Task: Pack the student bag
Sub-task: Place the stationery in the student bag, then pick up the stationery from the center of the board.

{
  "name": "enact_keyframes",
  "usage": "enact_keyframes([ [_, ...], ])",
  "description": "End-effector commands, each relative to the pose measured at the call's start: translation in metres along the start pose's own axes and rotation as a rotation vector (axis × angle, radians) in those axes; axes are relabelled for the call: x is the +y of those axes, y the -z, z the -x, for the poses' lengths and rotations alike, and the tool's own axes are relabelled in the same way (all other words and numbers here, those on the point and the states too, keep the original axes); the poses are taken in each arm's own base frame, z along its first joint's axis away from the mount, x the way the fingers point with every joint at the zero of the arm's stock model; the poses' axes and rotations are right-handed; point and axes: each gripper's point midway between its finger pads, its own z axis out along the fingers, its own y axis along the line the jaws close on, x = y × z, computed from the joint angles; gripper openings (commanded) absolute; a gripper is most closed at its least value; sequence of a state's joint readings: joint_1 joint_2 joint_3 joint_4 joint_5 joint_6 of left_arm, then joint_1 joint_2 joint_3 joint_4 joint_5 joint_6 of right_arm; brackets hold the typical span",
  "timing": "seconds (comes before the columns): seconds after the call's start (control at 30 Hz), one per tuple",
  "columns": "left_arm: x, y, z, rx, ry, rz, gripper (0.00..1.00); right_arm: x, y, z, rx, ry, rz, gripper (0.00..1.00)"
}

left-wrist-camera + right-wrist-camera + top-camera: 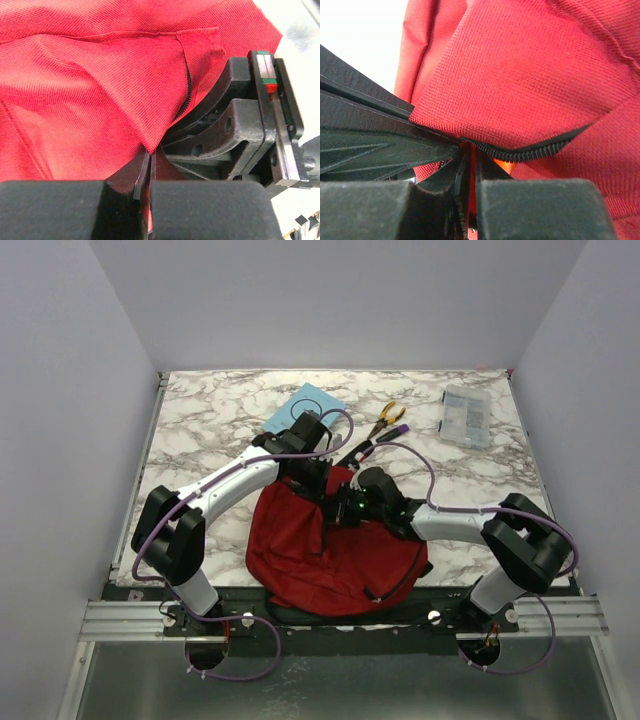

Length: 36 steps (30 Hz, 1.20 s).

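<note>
The student bag, dark red fabric, lies slumped at the table's near edge between the two arm bases. Both grippers meet at its far upper edge. My left gripper is shut, pinching a pointed fold of the red fabric between its fingertips. My right gripper is shut on the bag's edge right by the black zipper, with red cloth between its jaws. The two grippers sit almost touching; the right one's black body fills the left wrist view's right side.
A light blue book lies at the back behind the left gripper. Yellow-handled pliers lie at back centre, and a clear plastic case at the back right. Purple cables loop over both arms.
</note>
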<state>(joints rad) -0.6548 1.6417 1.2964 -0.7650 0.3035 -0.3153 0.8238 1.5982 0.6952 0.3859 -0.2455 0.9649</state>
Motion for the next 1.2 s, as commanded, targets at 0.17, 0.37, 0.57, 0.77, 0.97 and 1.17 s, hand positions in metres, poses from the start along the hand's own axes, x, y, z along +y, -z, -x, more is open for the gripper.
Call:
enact_keyframes([
  [0.17, -0.021, 0.01, 0.005, -0.02, -0.022, -0.072, 0.0, -0.033, 0.053, 0.005, -0.074, 0.081, -0.215, 0.27],
  [0.37, -0.022, 0.007, 0.004, -0.007, -0.016, -0.08, 0.0, -0.049, 0.097, 0.033, -0.181, 0.176, -0.383, 0.38],
  [0.57, -0.019, 0.005, 0.003, -0.005, -0.013, -0.071, 0.0, -0.061, 0.122, 0.094, -0.324, 0.211, -0.544, 0.51],
  [0.77, -0.018, 0.004, 0.003, -0.004, -0.012, -0.065, 0.0, -0.078, 0.128, 0.17, -0.424, 0.091, -0.572, 0.6],
  [0.97, -0.018, 0.004, 0.003, -0.004, -0.014, -0.061, 0.0, -0.114, 0.123, 0.234, -0.479, -0.047, -0.728, 0.72],
  [1.17, -0.02, 0.005, 0.003, -0.003, -0.015, -0.073, 0.0, -0.15, 0.106, 0.268, -0.483, -0.154, -0.919, 0.78],
])
